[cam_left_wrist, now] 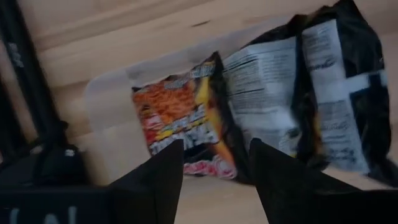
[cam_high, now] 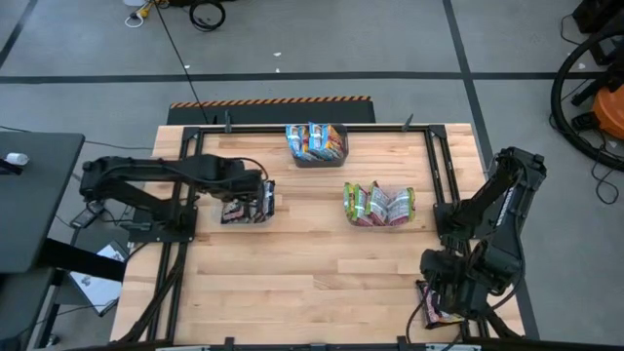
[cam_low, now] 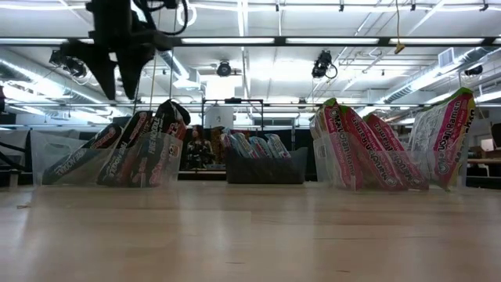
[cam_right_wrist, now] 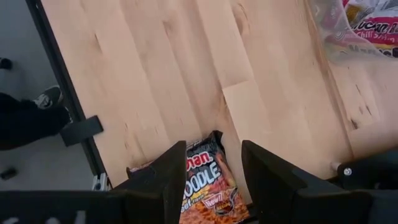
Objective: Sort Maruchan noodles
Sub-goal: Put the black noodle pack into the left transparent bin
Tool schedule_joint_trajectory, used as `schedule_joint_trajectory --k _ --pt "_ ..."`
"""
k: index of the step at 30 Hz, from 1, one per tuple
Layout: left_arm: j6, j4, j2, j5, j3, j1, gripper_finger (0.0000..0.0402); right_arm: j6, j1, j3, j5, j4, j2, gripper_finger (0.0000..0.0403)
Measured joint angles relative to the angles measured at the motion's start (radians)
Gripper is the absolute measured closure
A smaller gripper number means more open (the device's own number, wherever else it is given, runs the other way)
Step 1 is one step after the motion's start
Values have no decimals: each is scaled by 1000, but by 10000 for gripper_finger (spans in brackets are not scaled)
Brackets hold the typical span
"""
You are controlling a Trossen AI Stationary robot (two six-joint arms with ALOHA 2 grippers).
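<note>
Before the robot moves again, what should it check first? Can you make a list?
1. Left gripper open and empty: ok, its fingers stand apart above the left tub.
2. Dark packets sitting in the left tub: ok, they lean inside it.
3. Right gripper on a packet: cannot tell, the packet shows between the fingers, but contact is not clear.
4. That packet's label matches the left tub's dark ones: ok, it looks dark with orange.
5. Way across the table to the left tub: ok, bare wood in between.
6. Green packets and blue packets kept apart: ok, each in its own container.
</note>
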Motion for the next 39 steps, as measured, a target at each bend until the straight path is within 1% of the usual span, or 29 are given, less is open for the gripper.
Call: schedule_joint_trajectory --k 3,6,8,11,17,19,22,23,25,29,30,32,34,37,39 --pt "-16 38 24 39 -26 18 226 0 -4 0 0 1 0 243" --pt "-60 91 24 97 -121 18 231 12 -6 0 1 1 0 243" --pt "-73 176 7 94 -167 20 231 29 -6 0 1 1 0 243" --pt "-75 286 8 87 -202 22 232 50 -6 0 13 3 0 243" --pt "-108 254 27 95 -238 27 232 51 -5 0 14 6 0 243" --pt "-113 275 25 82 -237 29 232 51 -6 0 12 11 0 243" --pt "-104 262 25 66 -238 28 239 44 -6 0 12 8 0 243" --pt "-99 266 26 61 -238 28 248 33 -6 0 12 8 0 243" --pt "-86 263 26 48 -239 29 278 5 -6 0 12 7 0 243" --pt "-73 271 26 44 -251 29 377 -86 -5 0 14 1 0 243" --pt "-71 270 26 45 -251 29 388 -108 -5 0 14 -2 0 243" --pt "-46 266 9 70 -250 31 392 -149 -6 1 12 -15 0 243" --pt "-13 247 -18 94 -219 32 396 -183 -9 10 -3 -37 0 243" --pt "10 229 -86 82 -154 25 397 -216 -14 36 -37 -75 0 243" --pt "21 239 -142 61 -134 25 398 -226 -14 54 -44 -104 -1 243"
